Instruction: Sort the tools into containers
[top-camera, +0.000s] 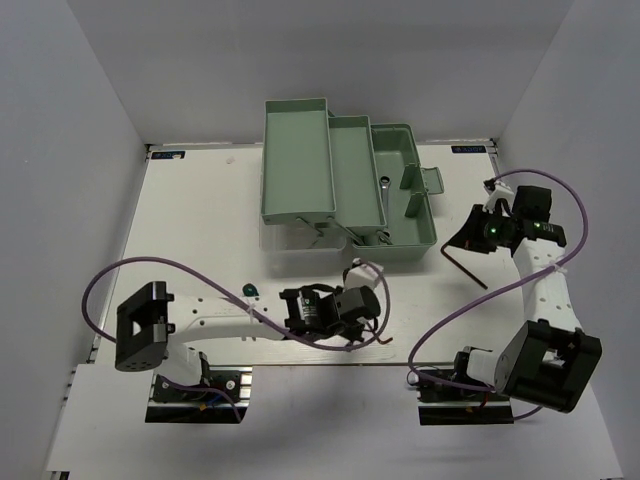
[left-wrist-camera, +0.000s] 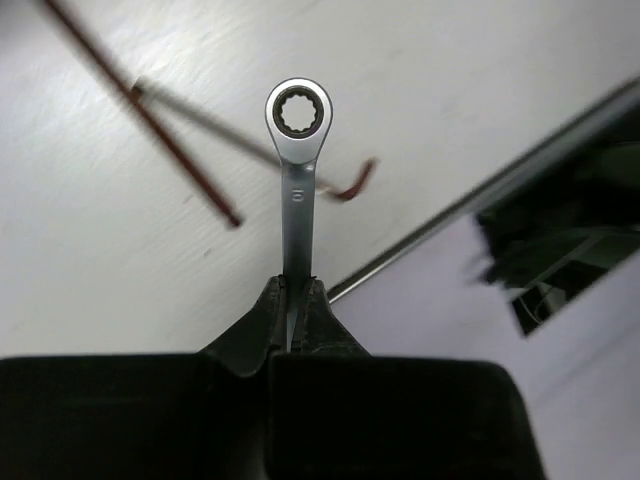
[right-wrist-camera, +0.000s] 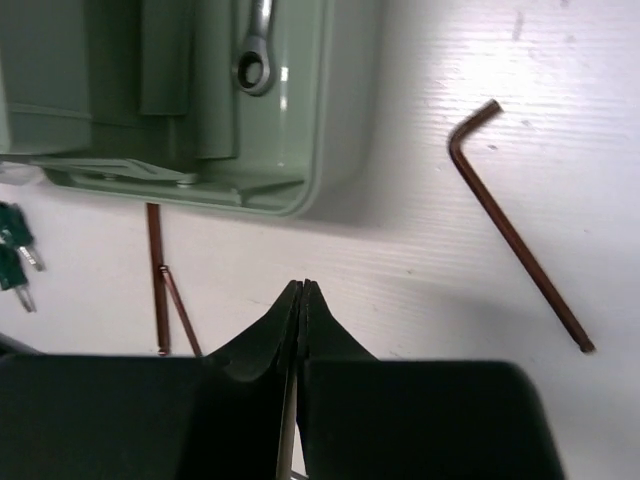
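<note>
Clamps a small wrench (left-wrist-camera: 298, 150) by its shank in the left claw (left-wrist-camera: 295, 285), ring end out over the white table (left-wrist-camera: 90, 260), with a dark hex key (left-wrist-camera: 150, 115) lying beyond. Holds the right claw (right-wrist-camera: 303, 290) pressed shut above the table, near another hex key (right-wrist-camera: 515, 235) and the green toolbox (right-wrist-camera: 345, 120), a second wrench (right-wrist-camera: 252, 65) lying inside.

shiny metal wrench (left-wrist-camera: 297, 200), smooth plastic toolbox (top-camera: 297, 150), dull hex key (right-wrist-camera: 510, 233)

Wrench (right-wrist-camera: 257, 45) handle (in toolbox (right-wrist-camera: 340, 100)) past edge
</note>
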